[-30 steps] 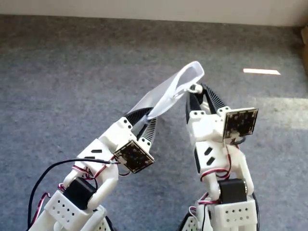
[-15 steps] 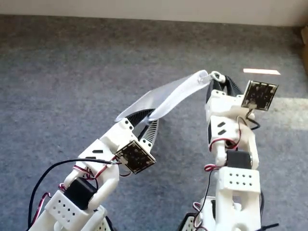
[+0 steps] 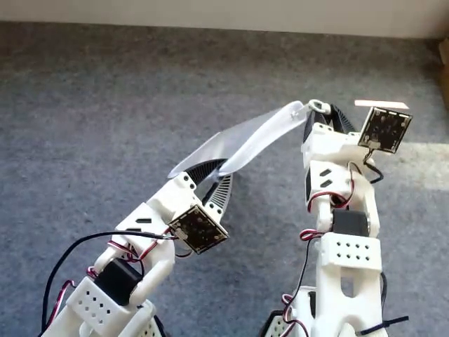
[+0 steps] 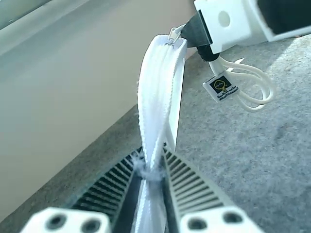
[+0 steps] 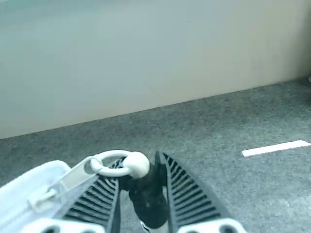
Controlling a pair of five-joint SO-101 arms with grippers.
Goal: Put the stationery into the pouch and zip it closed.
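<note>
Grey carpet [image 3: 98,98] ran under both arms, with a pale wall [image 3: 210,10] behind. On the left, the left gripper [image 3: 216,174] was clamped on one end of the pouch [image 3: 245,140], which was held up off the floor between the two arms. From the left wrist view the ribbed fingers [image 4: 192,187] pinched the pouch [image 4: 158,97] edge-on, zip side up.

At the far end, the right gripper [image 3: 319,112] was closed on the zip pull [image 3: 317,107]. From its own wrist, the ring of the zip pull [image 5: 109,162] sat right at the right gripper [image 5: 141,170].

Change: a second earlier the right arm stood nearer the middle and the pouch arched up in a loop. It had since swung out to the right, dragging the pull with it, and the pouch now lay stretched almost straight. The zip teeth looked shut along the visible edge, so the closing was probably at or near its end (the stationery could not be seen, so no telling if it was inside).

Writing: a small white tag with a dark printed patch hung on a white cord [image 4: 250,90] by the right gripper [image 4: 194,29], its print too small to make out. A white strip [image 3: 382,104] lay on the carpet at far right.
</note>
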